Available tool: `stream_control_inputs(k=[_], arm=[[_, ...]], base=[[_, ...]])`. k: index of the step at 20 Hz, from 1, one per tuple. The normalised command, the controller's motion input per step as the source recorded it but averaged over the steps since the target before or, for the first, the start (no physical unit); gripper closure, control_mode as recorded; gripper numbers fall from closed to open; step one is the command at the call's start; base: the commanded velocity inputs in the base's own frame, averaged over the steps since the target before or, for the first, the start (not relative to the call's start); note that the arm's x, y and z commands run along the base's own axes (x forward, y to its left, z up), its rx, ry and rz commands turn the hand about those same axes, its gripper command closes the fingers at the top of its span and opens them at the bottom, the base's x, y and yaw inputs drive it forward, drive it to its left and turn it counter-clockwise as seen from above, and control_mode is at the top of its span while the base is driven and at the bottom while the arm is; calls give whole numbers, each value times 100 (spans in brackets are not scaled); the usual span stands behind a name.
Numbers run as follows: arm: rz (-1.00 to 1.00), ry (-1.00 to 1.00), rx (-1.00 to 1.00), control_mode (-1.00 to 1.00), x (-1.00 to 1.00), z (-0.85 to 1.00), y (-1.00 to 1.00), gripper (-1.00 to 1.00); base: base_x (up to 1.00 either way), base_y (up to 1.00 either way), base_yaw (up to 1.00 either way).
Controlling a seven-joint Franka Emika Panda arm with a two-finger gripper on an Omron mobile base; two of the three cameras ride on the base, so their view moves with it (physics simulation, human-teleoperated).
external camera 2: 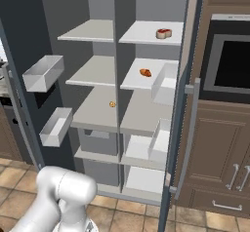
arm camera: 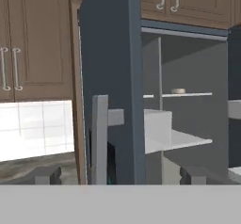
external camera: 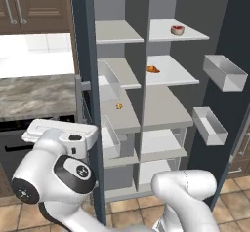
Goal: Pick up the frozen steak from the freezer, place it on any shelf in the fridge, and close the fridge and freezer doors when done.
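Note:
The frozen steak lies on the top shelf of the right half, the fridge. In the hand view the steak is a small pale shape far off. Both doors stand open: the freezer door at the left and the fridge door at the right. My gripper is open with nothing between its fingers. It faces the outer face of the freezer door, by that door's grey handle. The white hand hangs low, left of that door.
A small orange item sits on the fridge's second shelf, and a tiny one lies in the freezer half. White bins jut from the fridge door. A stone counter lies left, an oven right.

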Motion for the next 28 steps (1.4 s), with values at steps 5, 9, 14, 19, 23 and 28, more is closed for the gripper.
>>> stream_control_inputs(k=[5,9,14,19,23,28], arm=[[-20,0,19,-100,33,-21,20,-100],[-20,1,9,-100,48,-8,1,-100],[-16,1,0,-100,45,-13,1,-100],[-13,0,0,-100,49,-17,18,-100],[-11,0,0,-100,55,-17,13,-100],[-9,0,0,-100,61,-21,12,-100]], base=[[0,0,0],[0,0,0],[0,0,0],[0,0,0],[0,0,0],[0,0,0]])
